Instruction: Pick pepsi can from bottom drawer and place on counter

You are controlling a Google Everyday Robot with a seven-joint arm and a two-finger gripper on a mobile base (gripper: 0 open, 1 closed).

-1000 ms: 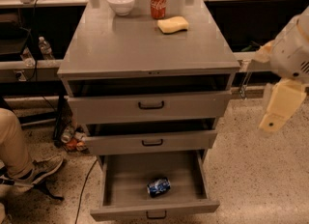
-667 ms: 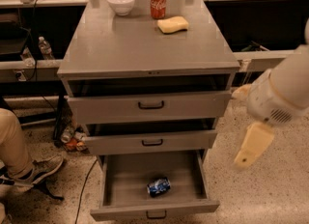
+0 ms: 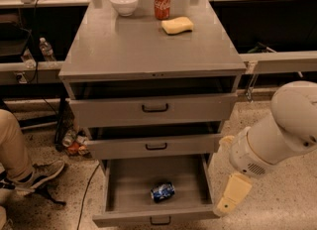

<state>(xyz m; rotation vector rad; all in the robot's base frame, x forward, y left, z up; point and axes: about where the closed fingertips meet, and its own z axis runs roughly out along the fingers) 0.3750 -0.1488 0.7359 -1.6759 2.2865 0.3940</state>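
Note:
The pepsi can [image 3: 162, 192], blue with white markings, lies on its side in the open bottom drawer [image 3: 124, 184], near the front middle. The two upper drawers are slightly open. The counter [image 3: 143, 45] is the grey top of the cabinet. My gripper [image 3: 229, 198] hangs from the white arm at the lower right, just outside the bottom drawer's right front corner, about a can's length or two to the right of the pepsi can. It holds nothing.
On the counter's far end stand a white bowl [image 3: 124, 3], a red Coca-Cola can [image 3: 162, 2] and a yellow sponge [image 3: 177, 25]. A person's leg and shoe [image 3: 27, 174] are at the lower left. Bottles and cables lie left of the cabinet.
My arm and gripper have moved down and to the left, from beside the upper drawers to the right front corner of the bottom drawer. The pepsi can has not moved.

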